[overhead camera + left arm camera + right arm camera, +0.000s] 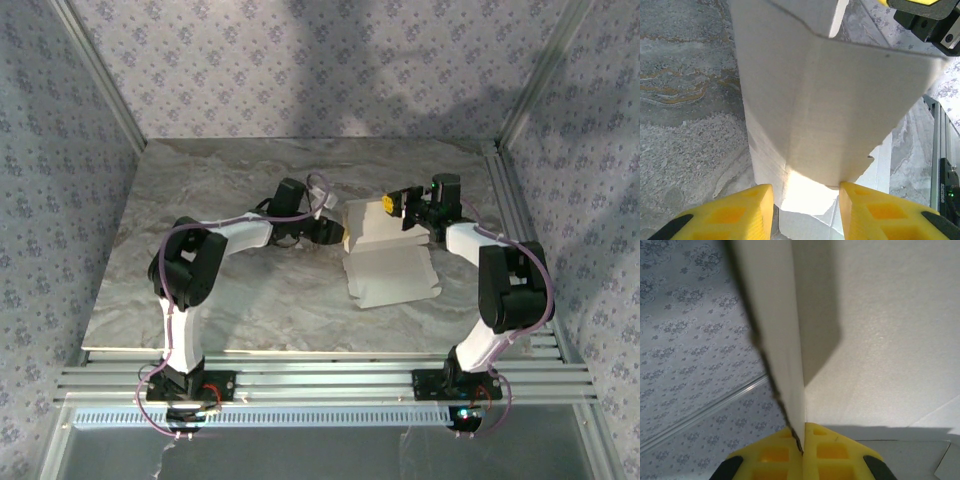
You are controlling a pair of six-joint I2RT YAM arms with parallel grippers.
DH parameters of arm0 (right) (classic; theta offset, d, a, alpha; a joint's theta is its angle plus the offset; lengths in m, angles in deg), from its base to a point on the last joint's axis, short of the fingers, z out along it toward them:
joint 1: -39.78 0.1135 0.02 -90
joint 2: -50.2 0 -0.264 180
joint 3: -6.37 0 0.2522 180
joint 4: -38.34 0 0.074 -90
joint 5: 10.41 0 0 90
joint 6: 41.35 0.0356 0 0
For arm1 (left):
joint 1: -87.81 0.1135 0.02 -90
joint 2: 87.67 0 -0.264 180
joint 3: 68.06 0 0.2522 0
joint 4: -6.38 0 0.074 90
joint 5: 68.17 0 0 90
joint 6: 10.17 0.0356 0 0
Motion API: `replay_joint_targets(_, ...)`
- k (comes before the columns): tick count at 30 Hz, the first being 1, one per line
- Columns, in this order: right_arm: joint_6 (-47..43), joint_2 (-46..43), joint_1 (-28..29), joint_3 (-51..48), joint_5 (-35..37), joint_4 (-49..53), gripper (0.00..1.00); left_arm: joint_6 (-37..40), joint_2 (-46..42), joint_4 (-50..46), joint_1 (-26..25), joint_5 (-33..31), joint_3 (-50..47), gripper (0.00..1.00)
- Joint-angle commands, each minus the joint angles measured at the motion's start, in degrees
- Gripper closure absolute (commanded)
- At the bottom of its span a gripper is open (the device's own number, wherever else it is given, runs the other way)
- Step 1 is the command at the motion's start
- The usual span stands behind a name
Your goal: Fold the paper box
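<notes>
Now, right pincer [802, 435] clamped on paper box [392, 272] panel — left pincer [805, 192] parted, straddling a raised fold

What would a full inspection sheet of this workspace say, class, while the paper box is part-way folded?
Surface: grey marbled table.
Job's things: paper box, partly folded, far panels raised, near panel lying flat.
Clutter: nothing seen.
Grippers: left gripper open, fingers either side of a box panel; right gripper shut on a raised panel's edge.
Cables: purple cables looped along both arms.
Surroundings: floral-patterned walls, aluminium rails.
</notes>
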Motion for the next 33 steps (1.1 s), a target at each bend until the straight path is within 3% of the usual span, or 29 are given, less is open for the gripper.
replay_joint_targets(1,-0.5,-0.3,-0.3,-0.6,-1.7,-1.3,1.00,2.3,-1.9,-0.7,-0.7,-1.5,0.5,0.61)
replay_joint_targets(20,0.1,-1.1,0.2,-1.0,-2.6,-1.0,1.00,3.5,-1.0,-3.6,-2.2,-9.9,4.0,0.55)
replay_joint_targets(33,0.8,-0.8,0.8,-0.9,-2.8,-1.5,1.00,4.3,0.1,-4.7,-3.1,-11.6,6.1,0.54)
